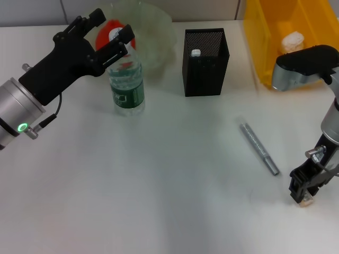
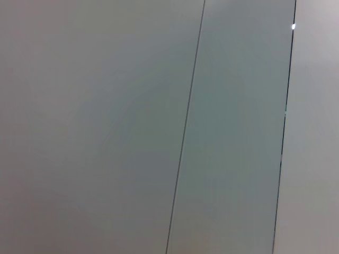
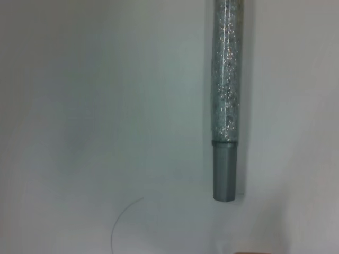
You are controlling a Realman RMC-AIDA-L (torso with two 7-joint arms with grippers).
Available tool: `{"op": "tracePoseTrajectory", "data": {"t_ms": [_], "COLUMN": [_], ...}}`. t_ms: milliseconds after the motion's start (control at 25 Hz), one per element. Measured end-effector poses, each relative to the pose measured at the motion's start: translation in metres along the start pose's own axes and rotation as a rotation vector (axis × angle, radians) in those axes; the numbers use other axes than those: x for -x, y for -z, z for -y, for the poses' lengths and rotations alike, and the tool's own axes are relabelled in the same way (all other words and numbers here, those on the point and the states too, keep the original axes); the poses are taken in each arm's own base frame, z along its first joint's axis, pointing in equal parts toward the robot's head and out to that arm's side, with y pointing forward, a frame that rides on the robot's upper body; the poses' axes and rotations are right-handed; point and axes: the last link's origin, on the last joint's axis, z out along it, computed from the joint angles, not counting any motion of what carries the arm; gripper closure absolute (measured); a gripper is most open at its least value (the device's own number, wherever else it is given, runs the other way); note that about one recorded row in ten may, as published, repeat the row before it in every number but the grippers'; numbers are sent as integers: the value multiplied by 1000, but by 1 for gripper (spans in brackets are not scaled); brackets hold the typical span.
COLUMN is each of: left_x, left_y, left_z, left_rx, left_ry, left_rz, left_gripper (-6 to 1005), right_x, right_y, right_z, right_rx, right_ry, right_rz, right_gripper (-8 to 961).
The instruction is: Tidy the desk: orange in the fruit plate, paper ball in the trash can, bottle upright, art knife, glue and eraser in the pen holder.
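Bottle [image 1: 127, 82] upright on desk [image 1: 159, 185], white cap up; orange [image 1: 108, 33] in green fruit plate [image 1: 153, 32] behind it; black mesh pen holder [image 1: 205, 62] mid-desk; grey glue [image 1: 259, 148] flat, right; beige eraser [image 1: 306, 200] near right edge; paper ball [image 1: 293, 41] in yellow trash can [image 1: 265, 37]

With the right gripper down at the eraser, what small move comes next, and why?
Probably close the right gripper. Its fingers appear to be around the eraser on the desk. Closing them should grip it.
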Motion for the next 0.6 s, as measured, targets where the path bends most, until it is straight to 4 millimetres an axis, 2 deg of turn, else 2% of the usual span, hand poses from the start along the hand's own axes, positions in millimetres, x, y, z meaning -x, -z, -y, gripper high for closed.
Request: {"op": "tracePoseTrajectory", "data": {"t_ms": [400, 600], "left_x": [0, 0], "left_y": [0, 0], "left_z": [0, 0], "left_rx": [0, 1], "left_ry": [2, 4], "left_rz": [-1, -2], "left_gripper": [186, 186], "right_x": [6, 10], "right_y": [20, 33], "right_z": [0, -3], "right_rx": [42, 50], "right_ry": [38, 67], "right_rz": [102, 173], "right_gripper": [685, 684]}}
